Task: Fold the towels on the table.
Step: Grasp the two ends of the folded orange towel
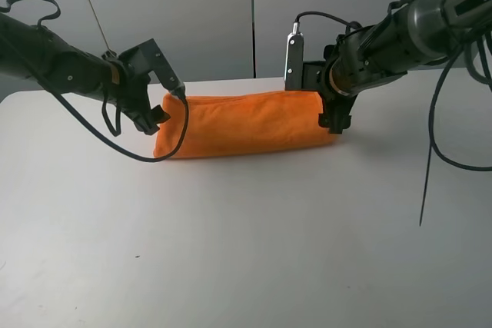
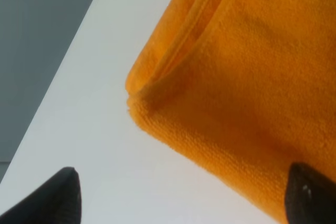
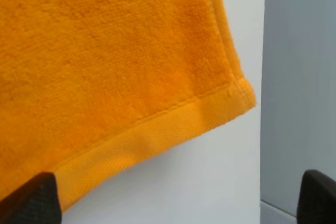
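Note:
The orange towel (image 1: 246,123) lies folded into a long strip across the back middle of the white table (image 1: 231,251). My left gripper (image 1: 157,118) is at the strip's left end, a hand's width above the table. In the left wrist view its fingertips (image 2: 58,200) stand wide apart, open and empty, with the towel's layered corner (image 2: 210,77) beyond them. My right gripper (image 1: 336,122) is at the strip's right end. It is open too, its fingertips (image 3: 31,200) wide apart by the stitched border band (image 3: 157,140). The white label is hidden.
The table's far edge (image 1: 231,82) runs just behind the towel, with a grey wall (image 1: 192,13) beyond it. Black cables (image 1: 427,182) loop under the left arm (image 1: 123,144) and hang from the right arm over the table's right side.

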